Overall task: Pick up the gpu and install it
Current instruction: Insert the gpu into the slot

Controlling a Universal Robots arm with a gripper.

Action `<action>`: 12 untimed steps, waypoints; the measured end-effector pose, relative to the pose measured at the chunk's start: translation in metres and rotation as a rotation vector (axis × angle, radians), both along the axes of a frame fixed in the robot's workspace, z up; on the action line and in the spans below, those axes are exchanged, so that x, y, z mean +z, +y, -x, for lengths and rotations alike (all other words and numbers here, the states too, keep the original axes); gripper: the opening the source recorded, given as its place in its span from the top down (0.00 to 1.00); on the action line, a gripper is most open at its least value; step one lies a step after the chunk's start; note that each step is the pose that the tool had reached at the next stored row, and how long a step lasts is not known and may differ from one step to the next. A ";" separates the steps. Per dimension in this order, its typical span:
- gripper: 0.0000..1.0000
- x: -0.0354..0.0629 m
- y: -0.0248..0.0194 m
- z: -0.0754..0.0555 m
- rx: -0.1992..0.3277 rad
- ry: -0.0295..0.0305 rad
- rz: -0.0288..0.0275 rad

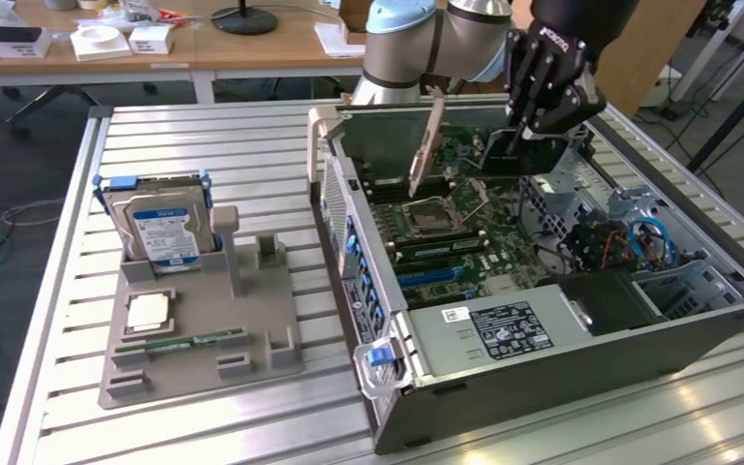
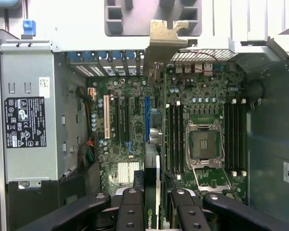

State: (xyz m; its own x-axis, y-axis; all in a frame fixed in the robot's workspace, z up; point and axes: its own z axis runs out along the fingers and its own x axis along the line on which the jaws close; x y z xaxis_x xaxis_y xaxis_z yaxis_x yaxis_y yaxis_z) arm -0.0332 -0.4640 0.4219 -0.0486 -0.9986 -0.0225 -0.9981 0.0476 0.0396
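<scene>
The gpu [image 1: 517, 157], a dark flat card with a long metal end bracket [image 1: 424, 145], hangs over the open computer case [image 1: 579, 349]. My gripper [image 1: 530, 131] is shut on its upper edge. In the wrist view the gpu [image 2: 152, 211] appears edge-on between the black fingers [image 2: 131, 211], and its bracket [image 2: 166, 33] reaches toward the case's rear slot openings. Below it lies the motherboard [image 2: 130, 144], where the card lines up near the blue slot [image 2: 147, 118]. It is held above the board, not seated.
A grey holder [image 1: 256, 339] at the exterior view's left carries a silver hard drive [image 1: 159, 228], a square chip [image 1: 148, 310] and a green memory stick [image 1: 191, 341]. Inside the case are the power supply [image 2: 29, 130], the CPU socket [image 2: 204, 144] and cables [image 1: 618, 242]. The case walls stand tall around the board.
</scene>
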 end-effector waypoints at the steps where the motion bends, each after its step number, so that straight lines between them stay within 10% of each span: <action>1: 0.74 -0.0012 0.0000 0.000 0.003 -0.0027 -0.0001; 12: 0.74 -0.0130 0.0000 0.002 0.036 -0.0375 0.0000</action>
State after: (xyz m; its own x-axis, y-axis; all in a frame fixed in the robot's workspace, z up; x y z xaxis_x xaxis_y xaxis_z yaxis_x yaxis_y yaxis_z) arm -0.0352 -0.4640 0.4089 -0.0121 -0.9996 -0.0236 -0.9999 0.0121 0.0021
